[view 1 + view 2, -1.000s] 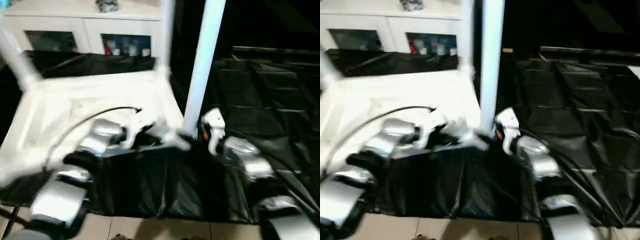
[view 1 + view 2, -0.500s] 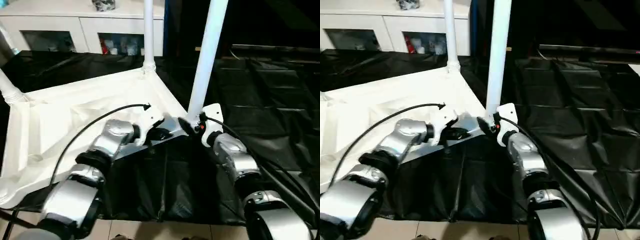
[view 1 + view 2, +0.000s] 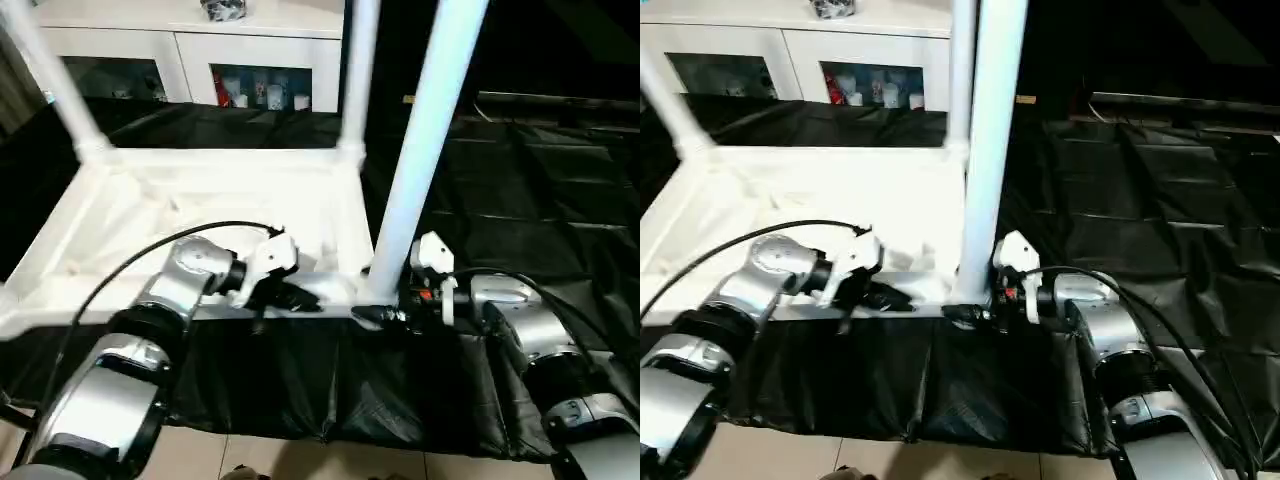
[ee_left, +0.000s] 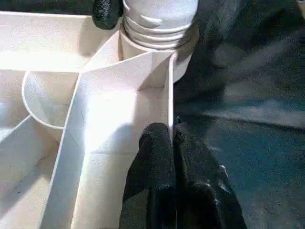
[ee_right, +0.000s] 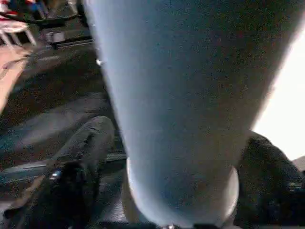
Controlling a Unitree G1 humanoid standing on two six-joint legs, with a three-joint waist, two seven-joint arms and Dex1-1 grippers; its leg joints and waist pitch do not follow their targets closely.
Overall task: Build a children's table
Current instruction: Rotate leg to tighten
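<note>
The white tabletop (image 3: 200, 190) lies upside down on the black sheet, ribs facing up. White legs stand in its far left (image 3: 55, 85), far right (image 3: 358, 70) and near right (image 3: 430, 130) corners. My left gripper (image 3: 290, 297) is shut on the tabletop's thin near rim wall (image 4: 169, 95), close to the near right socket. My right gripper (image 3: 970, 315) reaches in from the right at the foot of the near right leg (image 5: 181, 95). One black finger (image 5: 81, 157) presses each side of that leg.
A white cabinet (image 3: 180, 60) with glass doors stands behind the tabletop. The black sheet (image 3: 540, 200) spreads wide to the right. Tiled floor (image 3: 250, 455) shows at the near edge. A black cable (image 3: 130, 265) arcs over my left forearm.
The tabletop has swung from skewed to square with the cabinet. My right forearm has dropped and now reaches the leg's foot from the side. My left gripper has kept its hold on the rim.
</note>
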